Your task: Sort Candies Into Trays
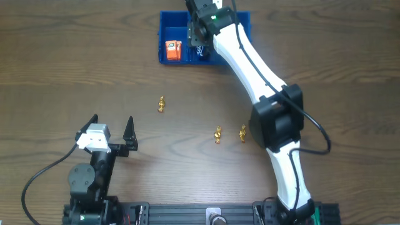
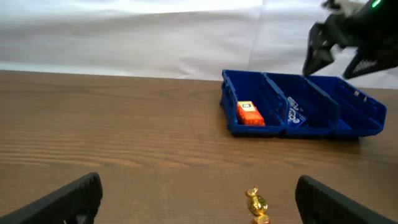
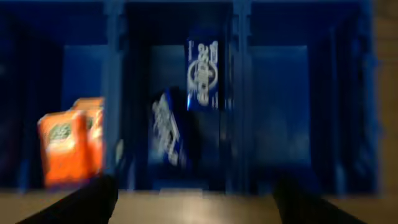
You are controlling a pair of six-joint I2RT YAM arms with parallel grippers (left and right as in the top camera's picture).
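Blue candies in tray, middle compartment

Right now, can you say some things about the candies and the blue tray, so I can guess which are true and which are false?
1. The orange candy box lies in the left compartment of the blue tray. True.
2. Three gold-wrapped candies lie on the wooden table. True.
3. The left gripper holds a gold candy. False: it is open and empty.
4. The blue packets share the orange box's compartment. False: they lie in the middle compartment.
5. The right gripper is above the tray. True.
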